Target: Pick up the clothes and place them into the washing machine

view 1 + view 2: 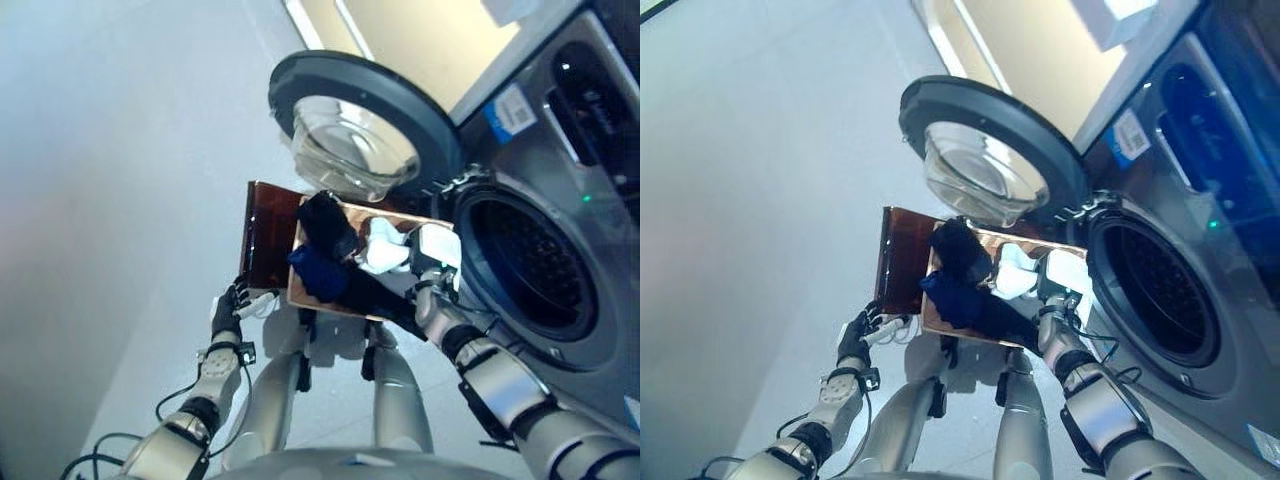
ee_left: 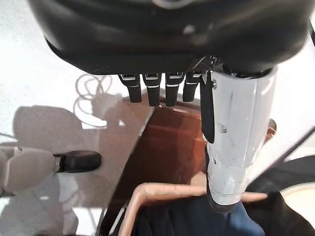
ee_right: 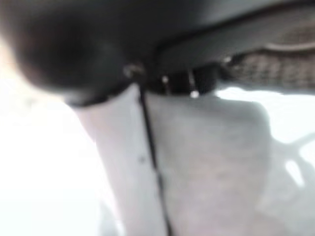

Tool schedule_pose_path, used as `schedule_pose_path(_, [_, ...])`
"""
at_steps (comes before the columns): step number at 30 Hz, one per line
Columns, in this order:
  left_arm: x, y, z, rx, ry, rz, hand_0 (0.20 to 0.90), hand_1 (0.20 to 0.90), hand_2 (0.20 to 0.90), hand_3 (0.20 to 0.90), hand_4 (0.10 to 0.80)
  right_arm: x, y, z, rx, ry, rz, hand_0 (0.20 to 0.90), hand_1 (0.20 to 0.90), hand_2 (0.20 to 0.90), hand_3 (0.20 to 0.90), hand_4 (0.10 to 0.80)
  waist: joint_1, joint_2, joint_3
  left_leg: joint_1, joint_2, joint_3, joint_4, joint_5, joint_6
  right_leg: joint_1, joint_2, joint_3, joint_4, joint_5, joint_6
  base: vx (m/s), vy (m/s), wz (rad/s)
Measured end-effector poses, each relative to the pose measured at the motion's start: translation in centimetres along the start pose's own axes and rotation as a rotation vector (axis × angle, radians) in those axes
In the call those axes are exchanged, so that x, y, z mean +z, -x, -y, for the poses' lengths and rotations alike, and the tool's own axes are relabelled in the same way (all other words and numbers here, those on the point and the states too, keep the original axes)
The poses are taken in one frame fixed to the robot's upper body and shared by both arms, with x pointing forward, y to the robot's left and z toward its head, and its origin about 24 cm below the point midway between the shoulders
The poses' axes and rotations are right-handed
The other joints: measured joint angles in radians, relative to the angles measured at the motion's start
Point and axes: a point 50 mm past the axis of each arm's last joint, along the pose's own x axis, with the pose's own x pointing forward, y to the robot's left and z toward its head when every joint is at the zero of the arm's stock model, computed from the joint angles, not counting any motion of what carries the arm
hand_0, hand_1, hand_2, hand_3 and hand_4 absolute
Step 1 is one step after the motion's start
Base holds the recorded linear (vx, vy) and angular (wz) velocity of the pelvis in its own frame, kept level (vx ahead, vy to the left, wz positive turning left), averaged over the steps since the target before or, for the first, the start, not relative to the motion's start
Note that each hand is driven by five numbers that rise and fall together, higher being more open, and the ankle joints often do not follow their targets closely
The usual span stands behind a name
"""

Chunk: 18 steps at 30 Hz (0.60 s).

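From the head cameras, the washing machine [image 1: 560, 250] stands on the robot's right with its round door [image 1: 360, 130] swung wide open and the dark drum [image 1: 530, 270] exposed. Just beside the opening sits a copper-coloured basket [image 1: 270, 240] holding the clothes [image 1: 330, 250]: a black piece on top, a dark blue one below it, and something white [image 1: 385, 248] toward the machine side. The right hand [image 1: 435, 260] is at the basket's edge nearest the drum, down among the white cloth; I cannot tell whether its fingers are closed on anything. The left hand [image 1: 228, 312] hangs by the basket's near left corner, low over the pale floor [image 1: 120, 200]. In the left wrist view, the left hand [image 2: 157, 88] shows its fingers straight and relaxed, holding nothing, with the basket's rim [image 2: 162, 189] and the blue cloth [image 2: 197, 219] just past them. The right wrist view is filled by a pale blur close to the lens, and the hand's state cannot be read there.
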Motion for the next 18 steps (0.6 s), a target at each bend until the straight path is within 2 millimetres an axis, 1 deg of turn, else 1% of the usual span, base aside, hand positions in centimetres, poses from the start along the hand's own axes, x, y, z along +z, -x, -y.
schedule_pose_path(2, [-0.7,0.3,-0.3,0.01,-0.001,-0.022,0.9,0.9,0.9,0.9,0.8,-0.7,0.8,-0.7,0.017,-0.039,-0.027,0.2,0.2,0.2,0.2,0.3,-0.011,-0.006,-0.003,0.037,0.002,0.0,-0.008,0.0,0.0,0.042,0.003,-0.001,-0.019,0.002,0.002,0.069,-0.038,-0.05])
schedule_pose_path(4, [-1.4,0.6,-0.7,0.027,0.007,-0.042,0.9,0.9,0.9,0.9,0.8,-1.6,1.6,-1.0,0.016,-0.105,-0.058,0.2,0.2,0.2,0.2,0.3,-0.013,-0.012,-0.007,0.088,0.003,0.001,-0.031,-0.004,0.005,0.091,0.007,-0.001,-0.043,0.003,0.005,0.063,-0.035,-0.06])
schedule_pose_path(6, [-1.8,0.8,-1.4,0.052,0.019,-0.056,0.9,0.9,0.9,0.9,0.8,-2.0,2.1,-1.1,0.015,-0.151,-0.075,0.2,0.2,0.2,0.2,0.3,-0.016,-0.02,-0.016,0.108,0.004,0.004,-0.04,-0.005,0.007,0.109,0.008,-0.001,-0.054,0.005,0.007,0.065,-0.032,-0.03])
schedule_pose_path(10, [-2.6,1.2,-2.4,0.093,0.04,-0.082,0.9,0.9,0.9,0.9,0.8,-3.6,3.0,-1.4,0.026,-0.36,-0.194,0.2,0.2,0.2,0.2,0.3,-0.018,-0.028,-0.018,0.168,0.009,0.006,-0.06,-0.006,0.008,0.174,0.016,-0.001,-0.086,0.006,0.008,0.052,-0.026,-0.03])
schedule_pose_path(11, [-2.7,1.2,-2.6,0.099,0.039,-0.085,0.9,0.9,0.9,0.9,0.8,-3.7,3.1,-1.4,0.028,-0.373,-0.203,0.2,0.2,0.2,0.2,0.3,-0.018,-0.03,-0.023,0.172,0.009,0.006,-0.063,-0.006,0.008,0.177,0.016,-0.001,-0.087,0.006,0.008,0.061,-0.031,-0.05])
schedule_pose_path(14, [-3.4,1.6,-3.4,0.12,0.072,-0.108,0.9,0.9,0.9,0.9,0.8,-4.6,3.8,-1.7,0.026,-0.584,-0.295,0.2,0.2,0.2,0.2,0.3,-0.016,-0.035,-0.025,0.223,0.014,0.008,-0.086,-0.006,0.008,0.23,0.024,-0.002,-0.118,0.008,0.009,0.038,-0.017,-0.04])
schedule_pose_path(15, [-3.5,1.7,-3.5,0.126,0.077,-0.112,0.9,0.9,0.9,0.9,0.8,-4.7,4.0,-1.7,0.023,-0.613,-0.304,0.2,0.2,0.2,0.2,0.3,-0.016,-0.036,-0.025,0.231,0.015,0.008,-0.086,-0.007,0.01,0.239,0.025,-0.002,-0.121,0.008,0.009,0.022,-0.009,-0.05])
schedule_pose_path(17, [-3.9,1.9,-3.8,0.129,0.088,-0.126,0.9,0.9,0.9,0.9,0.8,-5.1,4.7,-2.0,0.0,-0.817,-0.376,0.2,0.2,0.2,0.2,0.3,-0.017,-0.037,-0.026,0.252,0.017,0.008,-0.088,-0.015,0.012,0.266,0.028,-0.002,-0.136,0.008,0.009,0.022,-0.003,-0.05])
schedule_pose_path(18, [-4.1,2.0,-3.8,0.126,0.089,-0.13,0.9,0.9,0.9,0.9,0.8,-5.1,4.8,-2.1,0.001,-0.861,-0.391,0.2,0.2,0.2,0.2,0.3,-0.018,-0.038,-0.026,0.256,0.018,0.008,-0.09,-0.016,0.012,0.27,0.029,-0.002,-0.137,0.008,0.009,0.0,0.0,0.0])
